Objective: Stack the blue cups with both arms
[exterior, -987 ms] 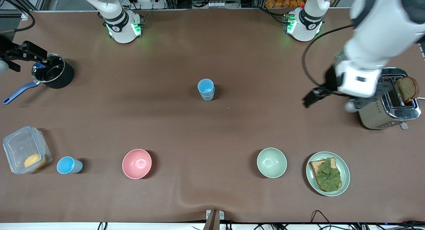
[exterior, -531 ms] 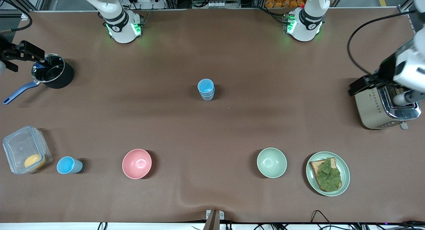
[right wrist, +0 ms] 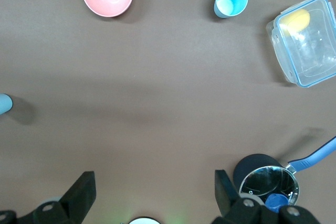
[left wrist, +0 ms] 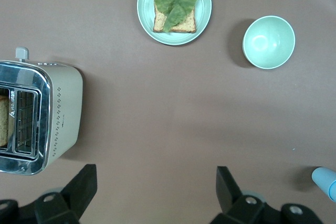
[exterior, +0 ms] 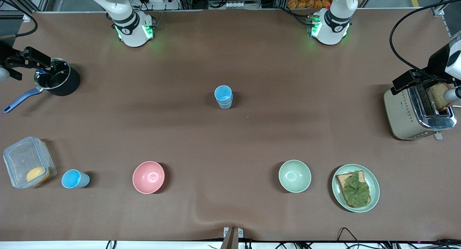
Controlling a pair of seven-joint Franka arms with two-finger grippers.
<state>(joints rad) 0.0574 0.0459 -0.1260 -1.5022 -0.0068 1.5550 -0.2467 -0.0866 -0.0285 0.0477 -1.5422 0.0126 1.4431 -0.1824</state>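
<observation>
The lone light-blue plastic tumbler (exterior: 74, 179) stands nearest the camera, at the right arm's end beside the clear plastic lidded box (exterior: 28, 162). Mid-table, farther off, two blue cups (exterior: 223, 96) sit nested. The right gripper (right wrist: 152, 192) hangs spread over the black saucepan (exterior: 57, 81) — well away from the single tumbler. The left gripper (left wrist: 155, 190), also spread, waits over the steel toaster (exterior: 417, 111).
</observation>
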